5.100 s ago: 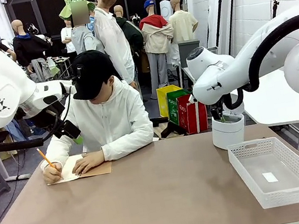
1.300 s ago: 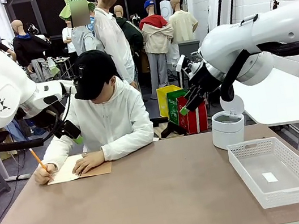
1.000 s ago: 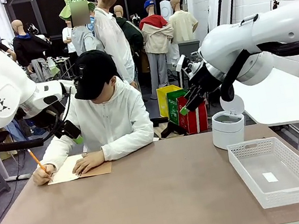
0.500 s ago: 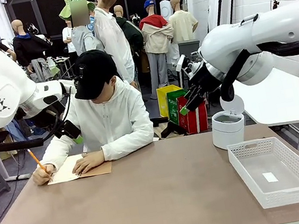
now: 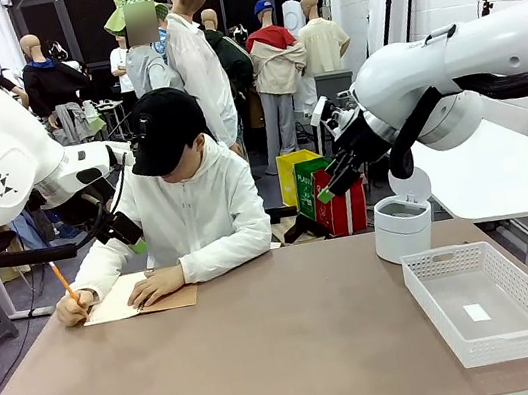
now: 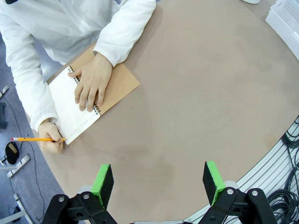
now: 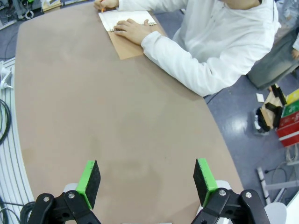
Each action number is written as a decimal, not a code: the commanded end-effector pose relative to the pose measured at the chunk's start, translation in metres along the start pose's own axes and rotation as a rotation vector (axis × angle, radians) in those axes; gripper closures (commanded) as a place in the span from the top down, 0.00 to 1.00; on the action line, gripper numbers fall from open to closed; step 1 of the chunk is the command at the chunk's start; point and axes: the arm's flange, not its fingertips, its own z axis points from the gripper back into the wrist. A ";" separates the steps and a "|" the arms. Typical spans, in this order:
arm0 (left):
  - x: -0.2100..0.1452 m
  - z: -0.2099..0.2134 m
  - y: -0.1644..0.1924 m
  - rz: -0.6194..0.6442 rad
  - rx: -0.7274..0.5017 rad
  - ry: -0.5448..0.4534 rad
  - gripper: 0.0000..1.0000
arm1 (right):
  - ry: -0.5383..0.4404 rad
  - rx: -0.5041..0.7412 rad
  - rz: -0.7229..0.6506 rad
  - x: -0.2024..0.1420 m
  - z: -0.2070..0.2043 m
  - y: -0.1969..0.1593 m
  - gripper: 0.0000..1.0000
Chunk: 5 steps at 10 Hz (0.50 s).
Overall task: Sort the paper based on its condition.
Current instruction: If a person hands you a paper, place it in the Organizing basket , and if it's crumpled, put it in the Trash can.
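You have both arms parked high over the counter [image 5: 289, 345], and that seems sensible: there is no loose sheet or ball to sort yet. The only paper [image 6: 65, 107] is the open page of the brown-covered notebook [image 6: 122, 81] at the far left of the counter. One of the person's hands [image 6: 91, 84] pins it flat while the other hand [image 6: 50, 143] writes on it with a pencil [image 6: 37, 139]. Your left end effector [image 6: 158, 181] hangs wide apart and empty. Your right end effector [image 7: 146, 181] is likewise spread with nothing between its pads. The white mesh basket [image 5: 516, 342] and the round white bin [image 5: 401, 230] sit at your right, probably the two destinations. Hold off until the page is released.
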 end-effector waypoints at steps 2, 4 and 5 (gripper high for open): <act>0.000 0.001 0.001 0.001 -0.004 -0.004 1.00 | 0.000 0.001 0.000 0.000 0.000 0.000 1.00; 0.000 0.001 0.001 0.001 -0.004 -0.004 1.00 | 0.000 0.001 0.000 0.000 0.000 0.000 1.00; 0.000 0.001 0.001 0.001 -0.004 -0.004 1.00 | 0.000 0.001 0.000 0.000 0.000 0.000 1.00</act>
